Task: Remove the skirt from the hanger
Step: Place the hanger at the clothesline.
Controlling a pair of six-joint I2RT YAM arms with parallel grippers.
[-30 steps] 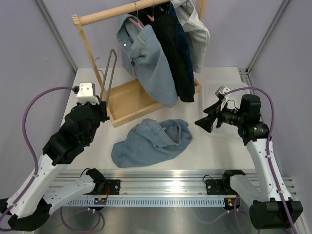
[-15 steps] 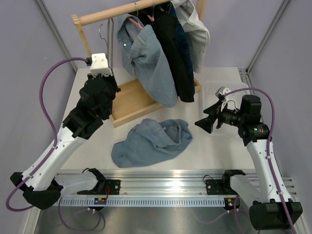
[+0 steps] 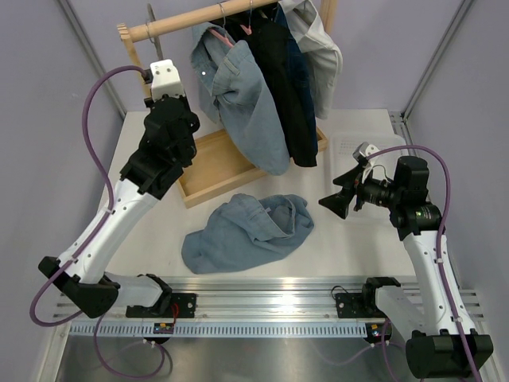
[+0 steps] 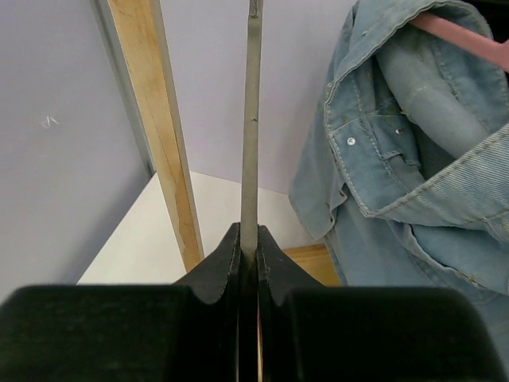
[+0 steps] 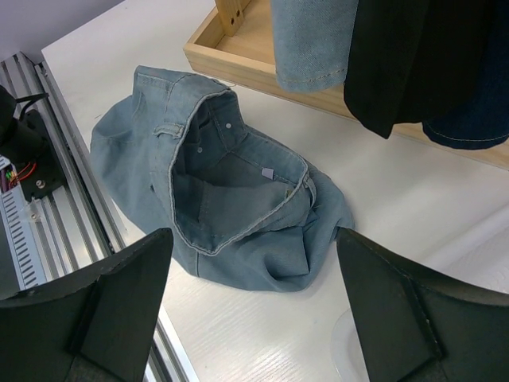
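1. In the left wrist view the hanger [image 4: 251, 119] leaves the picture at the top, and its lower end is hidden between the fingers of the left gripper [image 4: 249, 239].
2. From above, the left gripper hides the lower end of the hanger.
3. The clothes [image 3: 270, 87] are cut off at the top edge.
4. The fingers of the right gripper [image 5: 253, 239] are cut off below.

Left tool [image 4: 248, 240] pinches a thin grey metal hanger [image 4: 251, 119] rising straight up; pale wooden post [image 4: 163, 135] left; light-blue denim garment [image 4: 413, 167] hanging right.
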